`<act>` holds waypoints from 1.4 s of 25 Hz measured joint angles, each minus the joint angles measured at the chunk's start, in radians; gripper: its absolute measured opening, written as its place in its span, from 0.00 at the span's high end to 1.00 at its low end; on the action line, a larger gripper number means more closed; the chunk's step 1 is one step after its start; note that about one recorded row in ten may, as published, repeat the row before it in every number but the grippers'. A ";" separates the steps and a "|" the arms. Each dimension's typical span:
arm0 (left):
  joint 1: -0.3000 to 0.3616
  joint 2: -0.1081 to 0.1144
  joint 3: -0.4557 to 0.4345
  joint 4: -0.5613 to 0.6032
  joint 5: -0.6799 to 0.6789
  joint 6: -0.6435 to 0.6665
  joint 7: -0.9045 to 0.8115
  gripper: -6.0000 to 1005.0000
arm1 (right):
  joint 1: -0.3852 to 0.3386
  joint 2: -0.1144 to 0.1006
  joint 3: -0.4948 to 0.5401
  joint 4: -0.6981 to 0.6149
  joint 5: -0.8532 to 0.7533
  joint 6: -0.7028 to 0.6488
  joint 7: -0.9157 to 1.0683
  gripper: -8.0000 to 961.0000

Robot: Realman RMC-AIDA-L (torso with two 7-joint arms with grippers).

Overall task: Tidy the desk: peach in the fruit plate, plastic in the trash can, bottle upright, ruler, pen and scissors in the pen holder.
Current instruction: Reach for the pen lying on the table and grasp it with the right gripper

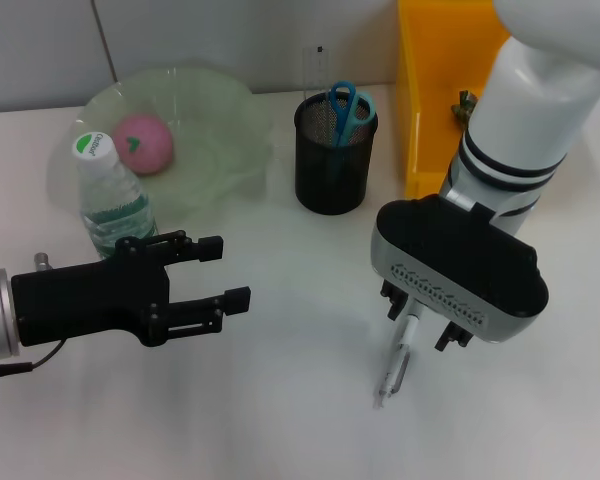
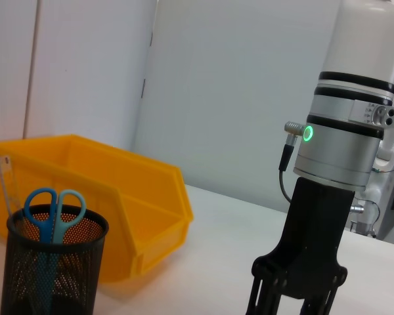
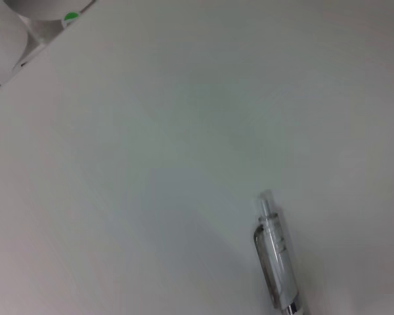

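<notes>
A pink peach (image 1: pixel 142 143) lies in the pale green fruit plate (image 1: pixel 230 110) at the back left. In front of the plate the water bottle (image 1: pixel 110 195) stands upright. The black mesh pen holder (image 1: pixel 330 165) holds blue scissors (image 1: pixel 344 108) and a clear ruler (image 1: pixel 318 70); the left wrist view shows the holder (image 2: pixel 52 269) and scissors (image 2: pixel 52 210) too. My right gripper (image 1: pixel 420 322) hangs open just above a silver pen (image 1: pixel 393 368) lying on the table, its fingers either side of the pen's upper end. The pen (image 3: pixel 279 259) rests flat. My left gripper (image 1: pixel 215 272) hovers open beside the bottle, holding nothing.
A yellow bin (image 1: pixel 425 110) stands at the back right with a small greenish scrap (image 1: pixel 465 103) inside; it also appears behind the holder as the yellow bin (image 2: pixel 138 197). A white wall closes the back of the white table (image 1: pixel 280 400).
</notes>
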 joint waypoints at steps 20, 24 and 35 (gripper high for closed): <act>-0.001 -0.002 0.000 -0.004 -0.010 -0.015 0.001 0.26 | 0.013 -0.009 -0.045 0.074 0.038 0.084 -0.083 0.41; -0.003 -0.003 0.000 -0.005 -0.012 -0.020 -0.001 0.26 | 0.018 -0.014 -0.059 0.093 0.042 0.099 -0.089 0.41; -0.008 -0.003 -0.001 -0.005 -0.013 -0.031 -0.007 0.26 | 0.028 -0.018 -0.060 0.109 0.055 0.104 -0.104 0.41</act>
